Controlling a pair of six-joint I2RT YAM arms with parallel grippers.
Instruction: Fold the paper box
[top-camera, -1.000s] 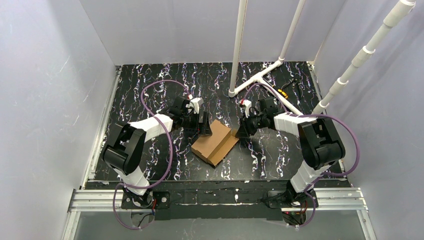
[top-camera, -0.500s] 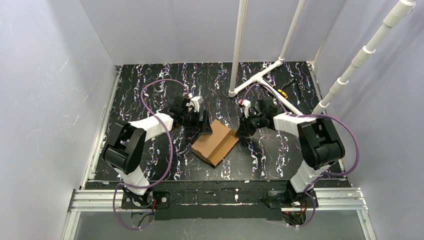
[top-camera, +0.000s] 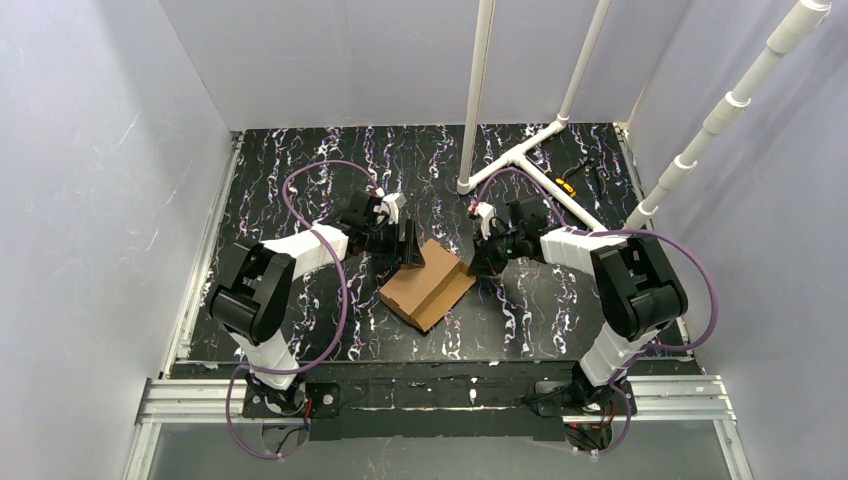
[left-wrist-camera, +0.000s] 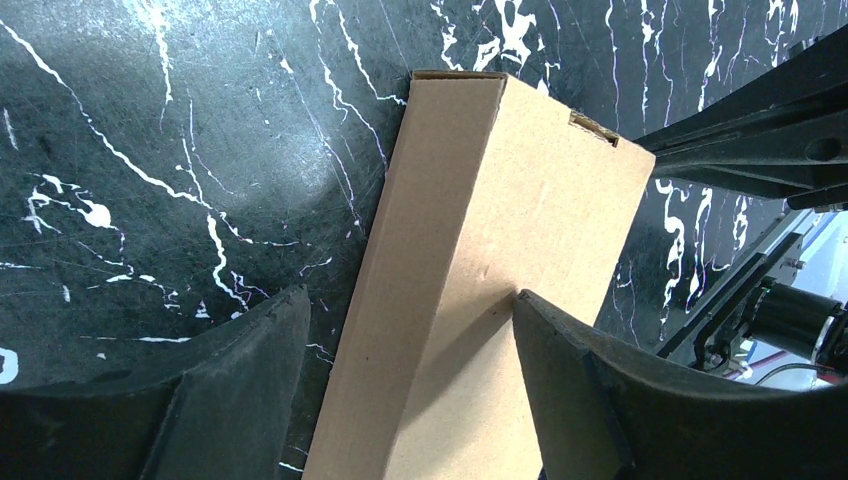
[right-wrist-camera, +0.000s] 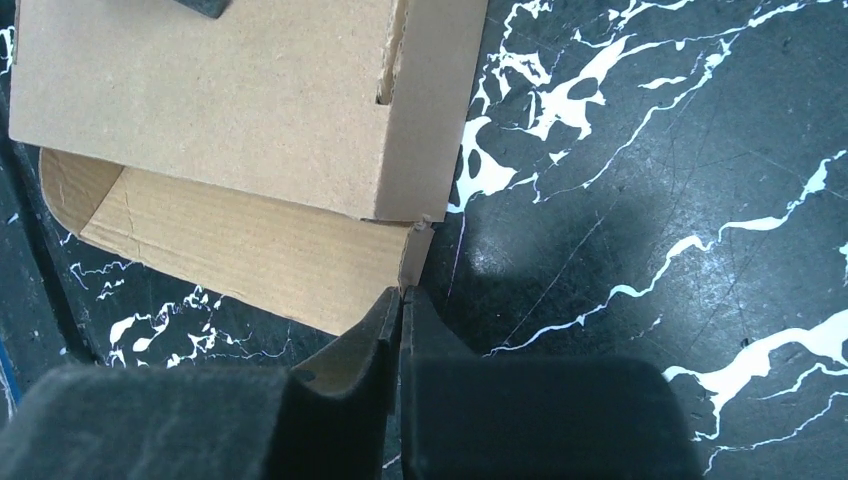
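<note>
The paper box (top-camera: 428, 285) is a flat brown cardboard mailer lying aslant mid-table. My left gripper (top-camera: 408, 250) is at its far left corner. In the left wrist view the box (left-wrist-camera: 500, 250) runs between the spread jaws of that gripper (left-wrist-camera: 410, 293), which is open; one fingertip (left-wrist-camera: 530, 310) rests on the lid, the other stands over the table beside the side wall. My right gripper (top-camera: 480, 262) is at the box's right corner. In the right wrist view it (right-wrist-camera: 402, 292) is shut on a thin side flap below the lid (right-wrist-camera: 220, 90).
White PVC pipes (top-camera: 478, 100) rise from the far table, joined by a T-shaped run (top-camera: 520, 160) lying flat. A small yellow and orange tool (top-camera: 568, 185) lies at the far right. Grey walls close in three sides; a metal rail (top-camera: 430, 395) runs along the near edge.
The right gripper's jaws have closed onto the box's side flap. The left gripper's jaws have narrowed a little around the box's edge. The box has barely shifted.
</note>
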